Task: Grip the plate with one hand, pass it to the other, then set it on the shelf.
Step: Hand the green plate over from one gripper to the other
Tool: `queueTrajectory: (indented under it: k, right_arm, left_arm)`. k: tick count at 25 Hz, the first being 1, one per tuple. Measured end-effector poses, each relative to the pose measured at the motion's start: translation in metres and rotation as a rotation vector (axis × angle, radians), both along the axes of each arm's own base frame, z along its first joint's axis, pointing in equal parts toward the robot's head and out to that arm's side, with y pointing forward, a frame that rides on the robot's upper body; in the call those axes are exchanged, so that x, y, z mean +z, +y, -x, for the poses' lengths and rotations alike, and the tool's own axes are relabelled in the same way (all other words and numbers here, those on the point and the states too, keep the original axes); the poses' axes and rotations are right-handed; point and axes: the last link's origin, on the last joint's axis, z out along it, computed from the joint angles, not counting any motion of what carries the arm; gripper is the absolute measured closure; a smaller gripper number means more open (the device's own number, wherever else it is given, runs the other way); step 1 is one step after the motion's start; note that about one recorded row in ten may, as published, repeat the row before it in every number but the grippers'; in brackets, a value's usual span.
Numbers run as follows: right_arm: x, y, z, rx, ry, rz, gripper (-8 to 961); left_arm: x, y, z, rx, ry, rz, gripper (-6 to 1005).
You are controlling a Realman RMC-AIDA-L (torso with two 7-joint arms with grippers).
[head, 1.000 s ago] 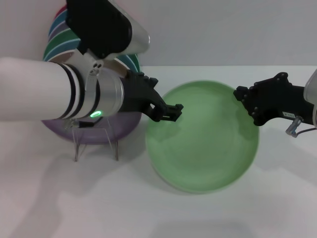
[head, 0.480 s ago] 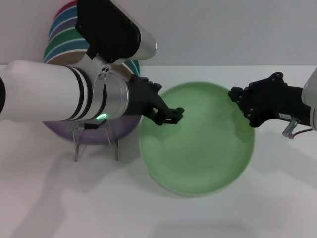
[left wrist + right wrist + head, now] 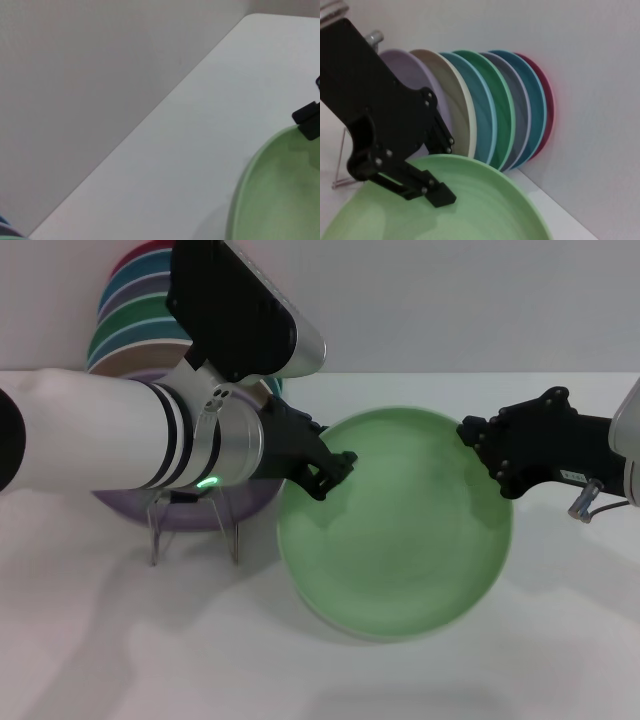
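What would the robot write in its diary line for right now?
stage: handover | plate: held off table | right gripper: gripping far rim | left gripper: at near rim | rack: holds other plates

From my left wrist I see a pale wall [image 3: 90, 90] running along the far edge of the white table [image 3: 200, 145]. The mint green plate [image 3: 280, 195] curves in at one corner, its rim raised. A black pincer [image 3: 309, 119] tip from my other arm touches that rim.
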Motion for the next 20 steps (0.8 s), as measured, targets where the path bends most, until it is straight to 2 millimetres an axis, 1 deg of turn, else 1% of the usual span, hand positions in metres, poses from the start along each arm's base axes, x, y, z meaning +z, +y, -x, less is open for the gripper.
queueTrajectory:
  k: [10, 14, 15, 17, 18, 19, 20]
  right_arm:
    - [-0.002, -0.005, 0.000, -0.013, 0.054, 0.040, 942]
    - [-0.001, -0.007, -0.003, -0.037, 0.090, 0.041, 942]
    - [0.001, -0.008, -0.005, -0.047, 0.106, 0.037, 890]
    - [0.007, -0.009, -0.008, -0.067, 0.145, 0.026, 786]
    - [0.016, -0.011, -0.014, -0.101, 0.215, 0.008, 734]
    - [0.016, -0.011, -0.014, -0.101, 0.215, 0.008, 675]
    - [0.023, -0.011, -0.020, -0.123, 0.257, -0.009, 616]
  left_arm:
    - [-0.001, 0.002, -0.006, -0.056, -0.013, -0.031, 803]
    - [0.000, 0.001, -0.009, -0.076, -0.030, -0.046, 881]
    - [0.001, 0.001, -0.010, -0.078, -0.034, -0.050, 900]
    - [0.003, 0.000, -0.011, -0.084, -0.044, -0.057, 908]
    - [0.003, 0.000, -0.012, -0.086, -0.047, -0.059, 912]
    - [0.005, -0.001, -0.013, -0.092, -0.056, -0.069, 919]
    - [0.008, -0.002, -0.015, -0.101, -0.065, -0.081, 926]
